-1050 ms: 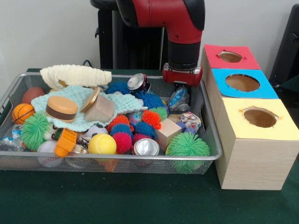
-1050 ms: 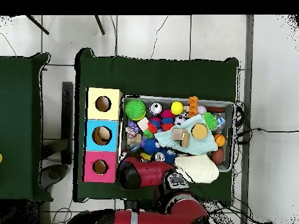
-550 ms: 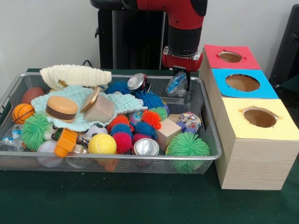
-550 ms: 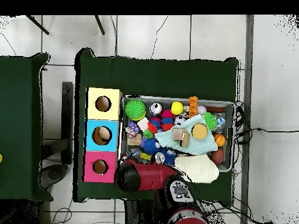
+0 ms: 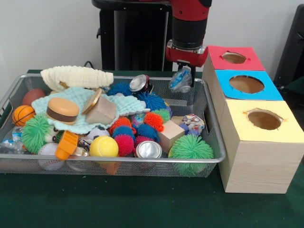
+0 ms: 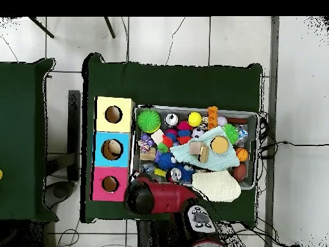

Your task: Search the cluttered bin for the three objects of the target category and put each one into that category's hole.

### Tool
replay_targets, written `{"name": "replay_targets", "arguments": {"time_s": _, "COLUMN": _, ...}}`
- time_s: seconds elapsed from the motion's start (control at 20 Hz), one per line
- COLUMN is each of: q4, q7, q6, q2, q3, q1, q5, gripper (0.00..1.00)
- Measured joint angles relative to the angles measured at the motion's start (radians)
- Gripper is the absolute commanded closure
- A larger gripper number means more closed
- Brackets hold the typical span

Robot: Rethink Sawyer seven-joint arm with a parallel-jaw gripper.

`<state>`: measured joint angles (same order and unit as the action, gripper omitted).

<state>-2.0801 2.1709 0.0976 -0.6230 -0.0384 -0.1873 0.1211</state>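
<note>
Gripper of a red and black robot arm hangs above the far right corner of a silver wire-mesh bin, clenched on a crumpled clear plastic bottle with a blue label that is lifted clear of the clutter and dangles just beside the row of wooden boxes. In the overhead view the arm covers that end of the bin, and the gripper itself is hidden beneath it.

Three wooden boxes stand in a line touching the bin's side, each with a round hole in a coloured top: a red-topped box nearest the held bottle, a blue-topped box in the middle and a yellow-topped box at the near end.

Inside the bin lie a toy hamburger on a pale green knitted cloth, a cream knitted cloth draped at the far rim, a small orange basketball, a yellow ball, a green spiky rubber ball at the near right corner, another green spiky ball at the left, a plain wooden cube, and two silver drink cans, one at the near wall and one near the far wall. Red, orange and blue spiky balls crowd the middle.
</note>
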Motion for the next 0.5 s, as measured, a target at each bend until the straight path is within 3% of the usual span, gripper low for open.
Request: {"name": "replay_targets", "arguments": {"time_s": 0.5, "q4": -0.008, "q7": 0.000, "q6": 0.062, "q2": -0.058, "q3": 0.000, "q1": 0.010, "q5": -0.048, "gripper": 1.00}}
